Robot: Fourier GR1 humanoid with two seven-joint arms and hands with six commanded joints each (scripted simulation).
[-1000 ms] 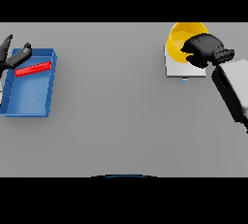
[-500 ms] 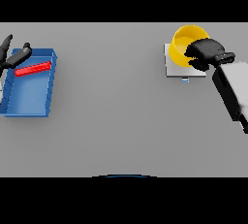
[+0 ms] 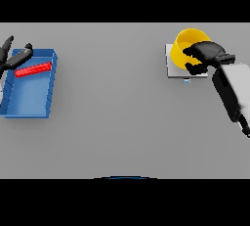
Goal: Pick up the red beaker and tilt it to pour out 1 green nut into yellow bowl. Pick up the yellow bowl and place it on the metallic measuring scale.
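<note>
Presently the right hand (image 3: 205, 54) is opening its fingers over the near rim of the yellow bowl (image 3: 188, 44), which sits directly beneath and just beyond it on the metallic measuring scale (image 3: 172, 69). Judged placement looks nearly complete; release is under way. Far off, the left hand (image 3: 13, 57), fingers loosely spread, rests at the blue tray (image 3: 27, 105) by the red beaker (image 3: 33, 69), lying flat.

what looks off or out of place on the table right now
The red beaker lies flat on its side in the blue tray, not upright, with the left hand at its end. The yellow bowl sits on the scale, being released by the right hand. No spill shows.
</note>
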